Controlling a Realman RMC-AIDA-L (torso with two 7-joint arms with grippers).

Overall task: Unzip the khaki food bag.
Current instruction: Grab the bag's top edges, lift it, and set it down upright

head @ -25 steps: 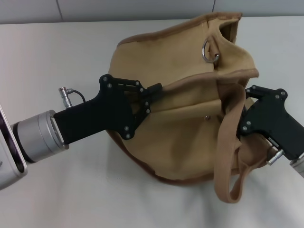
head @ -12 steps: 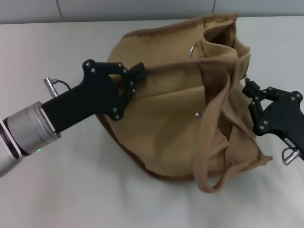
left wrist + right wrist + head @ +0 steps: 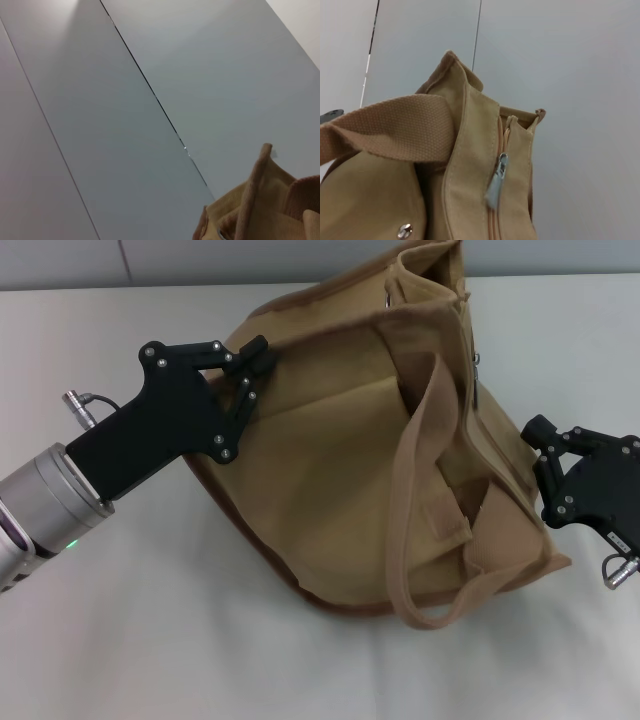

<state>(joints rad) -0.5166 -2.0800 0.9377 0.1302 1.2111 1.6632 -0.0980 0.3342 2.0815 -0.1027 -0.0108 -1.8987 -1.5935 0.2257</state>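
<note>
Bag [image 3: 360, 470] lies mid-desk [image 3: 150, 640], toward far edge. Left gripper [image 3: 258, 358] jaws clenched on bag's rim, probably pinching fabric. Right gripper [image 3: 540, 435] beside bag's zip side, jaws shut; zip pull [image 3: 496, 181] hangs free.

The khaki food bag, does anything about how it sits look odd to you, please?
Yes: the khaki food bag lies slumped and tipped on the table, one strap trailing across it. The left gripper touches its edge.

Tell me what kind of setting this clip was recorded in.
Probably a lab or test bench, not a home: a plain white table, a bare grey panelled wall, and only the khaki food bag between the left gripper and right gripper.
</note>
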